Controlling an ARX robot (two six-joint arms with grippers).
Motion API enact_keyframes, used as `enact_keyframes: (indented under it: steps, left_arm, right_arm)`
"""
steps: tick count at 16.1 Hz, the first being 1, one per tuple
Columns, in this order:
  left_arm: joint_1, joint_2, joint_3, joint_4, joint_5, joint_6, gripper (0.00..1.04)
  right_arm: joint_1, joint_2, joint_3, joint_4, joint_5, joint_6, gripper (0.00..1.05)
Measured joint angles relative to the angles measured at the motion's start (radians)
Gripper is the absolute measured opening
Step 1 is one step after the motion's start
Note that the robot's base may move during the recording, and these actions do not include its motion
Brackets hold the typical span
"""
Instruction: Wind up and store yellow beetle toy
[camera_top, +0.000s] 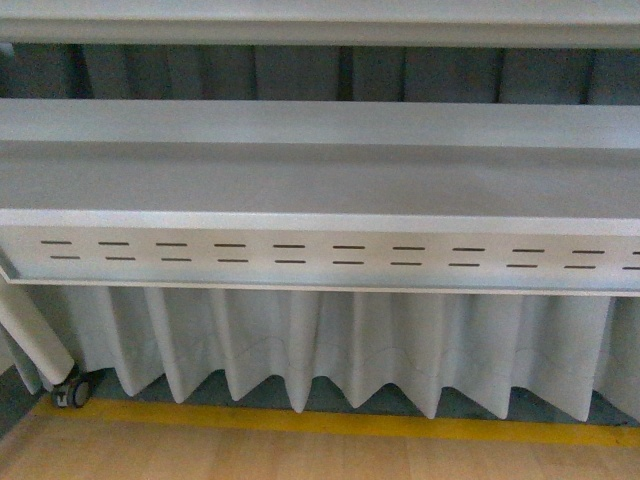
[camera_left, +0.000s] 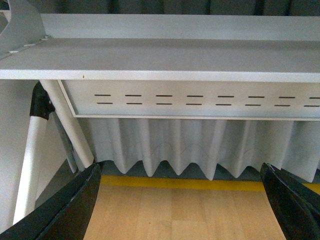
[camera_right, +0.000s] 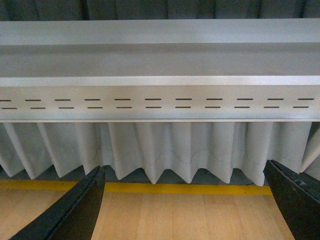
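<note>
The yellow beetle toy is out of view in every frame. My left gripper (camera_left: 182, 210) is open and empty, its black fingers (camera_left: 70, 210) spread wide over a bare wooden surface. My right gripper (camera_right: 185, 210) is open and empty too, its black fingers (camera_right: 75, 210) wide apart over the same wood. Neither arm shows in the front view.
A grey metal shelf (camera_top: 320, 180) with a slotted front panel (camera_top: 320, 255) runs across ahead, with a pleated white curtain (camera_top: 350, 350) under it. A yellow strip (camera_top: 330, 422) edges the wooden surface (camera_top: 300, 455). A white leg with a castor (camera_top: 72, 390) stands at the left.
</note>
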Motion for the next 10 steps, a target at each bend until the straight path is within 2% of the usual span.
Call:
enact_keyframes:
  steps: [10]
  left_arm:
    - [0.0, 0.0, 0.0, 0.0, 0.0, 0.0, 0.98]
  right_arm:
    - [0.0, 0.0, 0.0, 0.0, 0.0, 0.0, 0.98]
